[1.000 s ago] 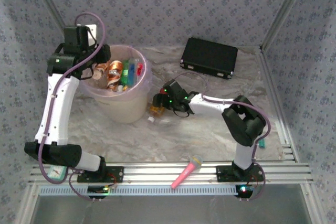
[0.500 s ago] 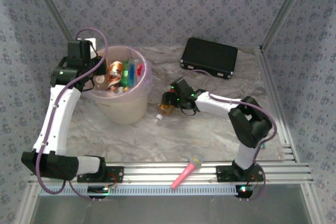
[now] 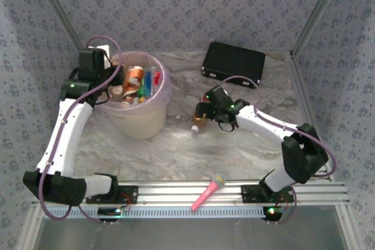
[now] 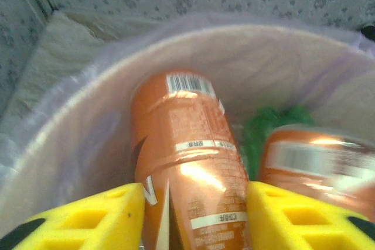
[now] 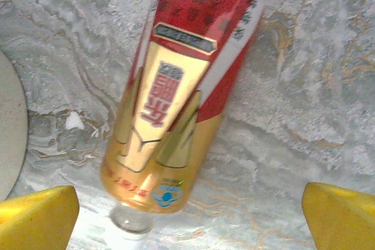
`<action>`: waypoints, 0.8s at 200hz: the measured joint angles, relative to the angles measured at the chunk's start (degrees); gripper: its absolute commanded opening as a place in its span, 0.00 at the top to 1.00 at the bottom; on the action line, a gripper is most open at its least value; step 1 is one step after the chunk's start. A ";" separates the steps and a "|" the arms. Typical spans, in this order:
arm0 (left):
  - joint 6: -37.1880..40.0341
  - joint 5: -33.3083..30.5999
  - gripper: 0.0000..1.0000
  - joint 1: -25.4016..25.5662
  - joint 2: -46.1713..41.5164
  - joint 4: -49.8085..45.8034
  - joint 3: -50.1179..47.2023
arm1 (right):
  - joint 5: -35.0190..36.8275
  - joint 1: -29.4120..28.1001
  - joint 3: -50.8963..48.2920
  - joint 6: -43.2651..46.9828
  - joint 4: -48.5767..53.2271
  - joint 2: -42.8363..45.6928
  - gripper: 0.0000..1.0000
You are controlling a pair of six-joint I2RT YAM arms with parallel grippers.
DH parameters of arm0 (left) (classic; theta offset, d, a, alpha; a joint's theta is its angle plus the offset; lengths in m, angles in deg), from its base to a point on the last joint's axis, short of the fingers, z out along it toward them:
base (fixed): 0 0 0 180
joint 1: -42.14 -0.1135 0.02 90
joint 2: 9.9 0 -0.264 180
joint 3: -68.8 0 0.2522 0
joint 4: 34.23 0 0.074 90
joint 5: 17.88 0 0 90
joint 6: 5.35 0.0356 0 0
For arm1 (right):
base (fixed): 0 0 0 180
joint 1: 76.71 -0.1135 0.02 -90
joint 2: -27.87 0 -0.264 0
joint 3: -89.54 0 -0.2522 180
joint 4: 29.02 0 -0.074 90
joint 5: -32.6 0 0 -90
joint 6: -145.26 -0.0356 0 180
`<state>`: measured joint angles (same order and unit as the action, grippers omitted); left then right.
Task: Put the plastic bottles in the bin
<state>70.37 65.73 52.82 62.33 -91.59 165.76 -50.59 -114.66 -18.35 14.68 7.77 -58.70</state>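
Reaching over the pale-pink bin (image 3: 142, 122), the left gripper (image 3: 112, 86) clasps an orange bottle (image 4: 181, 144) between its yellow fingers (image 4: 88, 218), just inside the rim (a green bottle (image 4: 266, 127) and another orange one lie beside it in the bin). To the right of the bin, the right gripper (image 5: 188, 212) hangs with fingers spread wide over a red-and-gold bottle (image 5: 176, 98) lying on the marbled table (image 3: 176, 150), neither finger touching it.
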 measured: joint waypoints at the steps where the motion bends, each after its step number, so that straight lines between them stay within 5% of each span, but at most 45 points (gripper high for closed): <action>1: -0.26 0.15 0.44 0.04 0.02 -0.15 0.00 | -0.02 -0.13 0.00 -0.17 -0.02 0.00 0.00; 76: -0.39 2.60 0.24 0.70 0.59 -2.84 7.30 | 0.28 -3.52 0.96 -5.16 -5.27 -10.14 0.03; 128: -1.05 3.69 0.22 0.70 -0.72 -2.86 7.32 | 0.13 -3.06 1.07 -5.95 -7.15 -13.70 0.26; 160: -5.70 10.10 0.22 0.70 -1.42 -0.70 7.32 | 0.48 -2.91 0.90 -5.60 -7.37 -12.63 0.40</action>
<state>64.67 75.83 53.52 60.91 -92.29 173.08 -50.11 -117.57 -17.46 9.08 0.40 -71.33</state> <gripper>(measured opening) 0.779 0.647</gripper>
